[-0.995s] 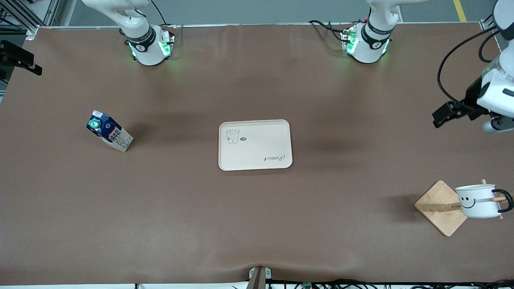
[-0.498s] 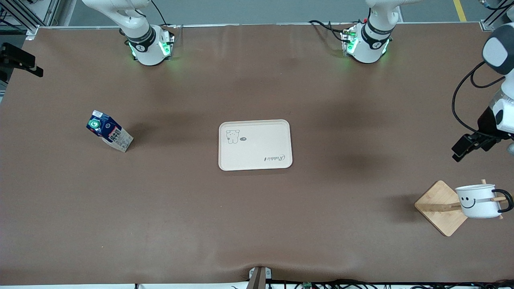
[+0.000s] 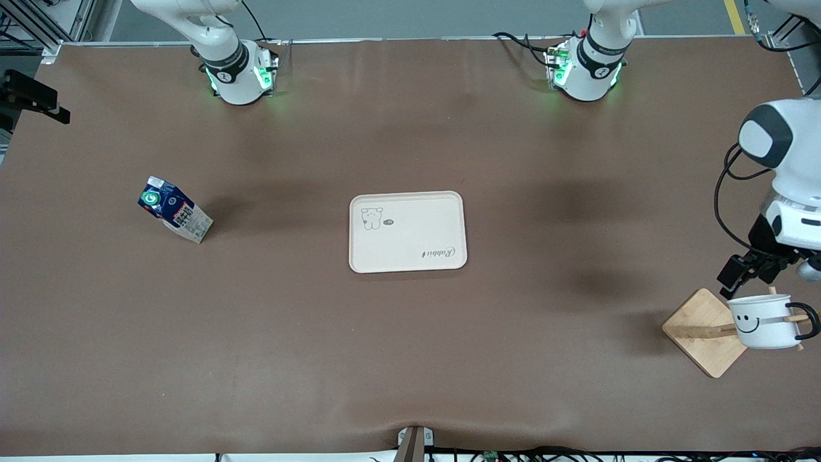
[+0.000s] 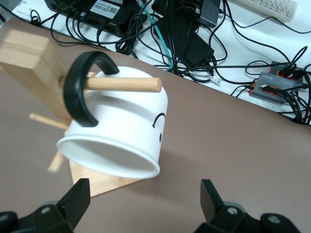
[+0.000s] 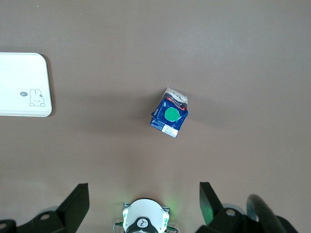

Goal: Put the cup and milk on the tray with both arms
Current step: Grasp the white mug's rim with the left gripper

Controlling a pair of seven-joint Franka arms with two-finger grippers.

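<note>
The tray (image 3: 408, 231) carries the cursive word "Rabbit" near one corner, seen upside down from the front camera. The milk (image 3: 174, 217) has printed labels on its sides, but the lettering is too small to read. No other writing is legible.

Around the cup (image 3: 764, 321) room is tight: a wooden peg (image 4: 124, 84) is running through its black handle (image 4: 80, 90), and the stand's post (image 4: 34, 63) is close by it, with the square base (image 3: 702, 330) well below. The left pincer (image 3: 744, 273), fingers spread wide, is hanging just beside its rim. The milk (image 3: 173, 217) and the tray (image 3: 408, 231) are standing well apart on bare desk (image 3: 410, 359), with the right pincer (image 5: 143, 201) high over the milk.
</note>
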